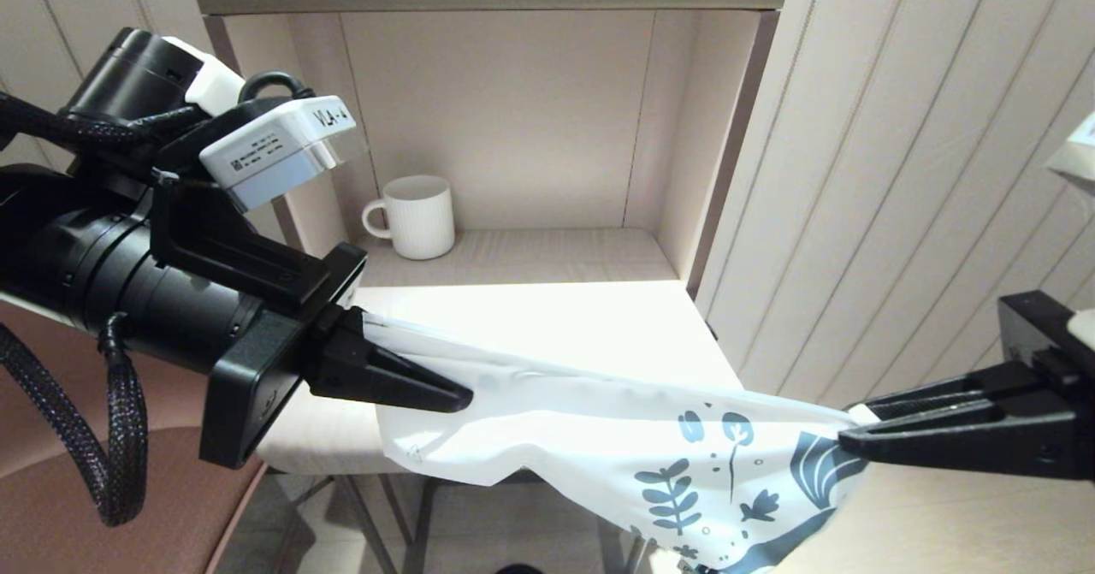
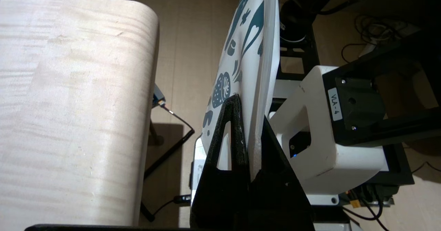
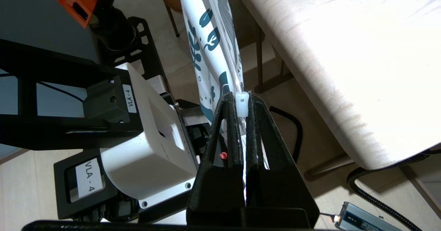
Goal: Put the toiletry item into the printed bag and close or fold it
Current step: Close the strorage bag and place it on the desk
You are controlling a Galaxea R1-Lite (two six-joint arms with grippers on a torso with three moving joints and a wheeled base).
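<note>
The printed bag hangs stretched between my two grippers, in the air just off the table's near edge. My left gripper is shut on its plain white end, and the left wrist view shows the bag pinched edge-on in that gripper. My right gripper is shut on the end with the dark blue leaf print. In the right wrist view the white slider sits between that gripper's fingertips, with the bag beyond. The toiletry item is out of view.
A white ribbed mug stands in the open shelf cubby at the back of the pale wooden table. A brown chair seat is at lower left. A panelled wall runs along the right.
</note>
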